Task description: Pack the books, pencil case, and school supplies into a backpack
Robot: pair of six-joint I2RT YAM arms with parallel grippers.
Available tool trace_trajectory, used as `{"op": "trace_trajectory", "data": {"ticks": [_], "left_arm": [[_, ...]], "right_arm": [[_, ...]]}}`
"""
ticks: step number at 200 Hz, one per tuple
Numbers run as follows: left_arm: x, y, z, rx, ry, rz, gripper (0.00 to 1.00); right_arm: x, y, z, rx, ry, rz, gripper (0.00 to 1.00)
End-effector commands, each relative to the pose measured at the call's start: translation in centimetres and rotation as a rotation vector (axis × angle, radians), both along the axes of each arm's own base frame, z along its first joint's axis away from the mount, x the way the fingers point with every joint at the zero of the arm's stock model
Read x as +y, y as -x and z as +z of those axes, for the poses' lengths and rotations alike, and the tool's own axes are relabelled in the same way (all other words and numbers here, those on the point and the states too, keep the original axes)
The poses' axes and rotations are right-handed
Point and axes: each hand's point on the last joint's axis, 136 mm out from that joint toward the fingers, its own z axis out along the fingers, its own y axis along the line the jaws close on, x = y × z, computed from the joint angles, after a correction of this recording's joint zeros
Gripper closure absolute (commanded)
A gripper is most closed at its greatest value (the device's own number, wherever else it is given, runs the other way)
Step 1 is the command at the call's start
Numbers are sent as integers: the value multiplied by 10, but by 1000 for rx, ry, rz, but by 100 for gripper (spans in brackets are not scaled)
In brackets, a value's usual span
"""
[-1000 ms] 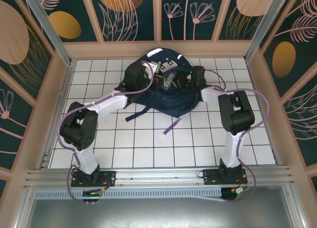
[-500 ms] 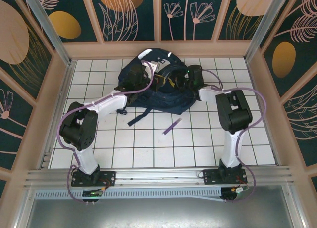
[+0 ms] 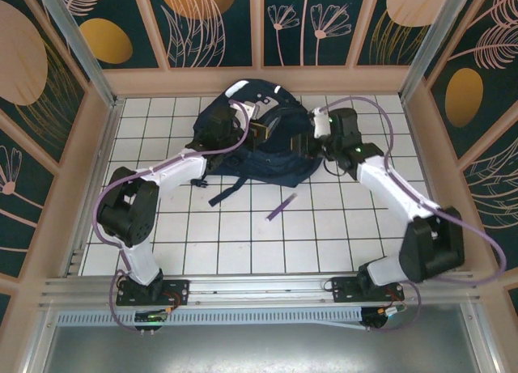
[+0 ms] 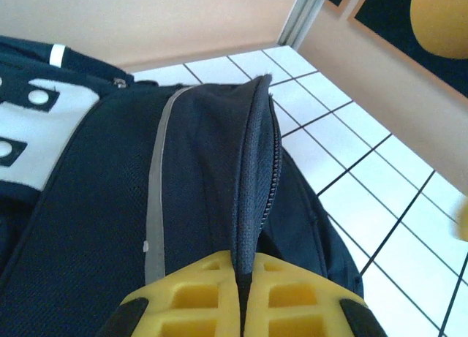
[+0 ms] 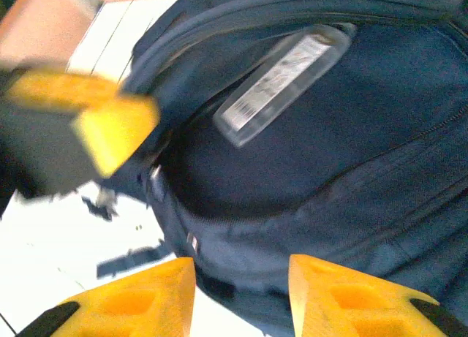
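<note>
At the far middle of the tabletop, in the upper centre of the overhead view, the backpack lies slumped with an arm reaching to it from each side. In the left wrist view the left jaws are shut tight on a fold of its rim. Their two yellow fingers press together at the bottom edge with navy fabric pinched between them. The fold rises from them toward the top of the frame, and the zipper runs along its right side. The right jaws stand apart and hold nothing. Their yellow fingers sit at the bottom of the right wrist view, just below the bag's open mouth, whose lower rim shows in the gap between them. A clear plastic pack with a printed label lies slanted inside the opening, upper middle of that frame, apart from the fingers.

The left arm folds at an elbow on the left of the overhead view and stretches up and right to the bag's left side. The right arm has its elbow at the lower right, and its forearm runs up and left to the bag's right side.

The bag is navy, with a pale grey strip and a grey patch. A dark strap trails onto the tiles. A purple pen lies slanted on the white tiles below the bag, apart from both jaws.
</note>
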Motion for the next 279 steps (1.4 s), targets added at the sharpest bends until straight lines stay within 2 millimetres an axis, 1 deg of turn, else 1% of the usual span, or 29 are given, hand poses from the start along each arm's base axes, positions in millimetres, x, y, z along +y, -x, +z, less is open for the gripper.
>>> {"op": "trace_trajectory", "data": {"ticks": [1,5,9,11,15,19,25,36,47,56,69,86,89,101,121,145,154,163,172,184,197,208,223,234,247,255,267,278,279], "left_arm": [[8,6,39,-130,16,-8,100],[10,6,35,-129,4,-3,100],[11,6,31,-126,-7,1,100],[13,8,40,-142,0,5,100],[16,9,42,-149,-3,12,100],[17,9,42,-152,-6,19,100],[20,9,40,-150,-11,29,100],[23,9,39,-148,-15,44,100],[25,8,36,-140,-15,55,100],[26,7,35,-131,-9,65,100],[27,6,34,-122,2,71,100],[27,8,34,-116,12,67,100],[28,8,34,-114,12,68,100],[29,9,33,-109,11,66,100],[31,10,31,-103,8,66,100],[33,11,30,-102,10,70,100],[34,12,30,-103,14,70,100],[35,13,31,-105,16,69,100],[36,14,32,-106,15,67,100],[37,15,33,-107,13,60,100],[38,16,34,-110,8,54,100],[38,18,35,-112,3,48,100],[38,19,36,-114,-2,39,100],[38,22,37,-116,-8,31,100],[39,24,38,-120,-14,26,100],[40,25,40,-123,-17,24,100],[40,27,41,-123,-18,21,100],[40,27,45,-119,-5,22,100],[40,28,45,-118,-3,21,100]], "right_arm": [[16,58,-7,-470,297,538,47],[18,73,-12,-545,318,641,40],[19,81,-15,-600,343,701,35],[20,88,-19,-643,357,754,30],[21,95,-26,-693,379,807,23],[24,97,-30,-722,386,830,21],[28,99,-36,-725,386,863,21],[35,111,-50,-679,364,1006,23],[39,122,-68,-603,348,1139,28],[39,126,-88,-546,388,1214,30],[40,127,-116,-511,483,1274,30],[38,123,-140,-412,541,1303,29],[41,126,-144,-393,545,1322,28],[41,126,-160,-322,572,1331,28],[41,126,-179,-260,607,1332,29],[35,122,-205,-206,671,1271,38],[32,125,-211,-187,679,1271,40],[31,129,-215,-165,669,1274,46],[32,132,-215,-144,654,1266,55],[34,135,-213,-123,631,1253,71],[34,137,-210,-118,624,1237,84],[35,135,-207,-124,624,1208,90],[35,134,-199,-143,624,1172,94],[38,130,-189,-169,605,1129,95],[46,125,-167,-222,558,1070,95],[54,120,-148,-258,505,1020,95],[67,110,-111,-322,392,924,95],[76,93,-73,-352,271,770,94],[76,92,-72,-344,263,755,94]]}}
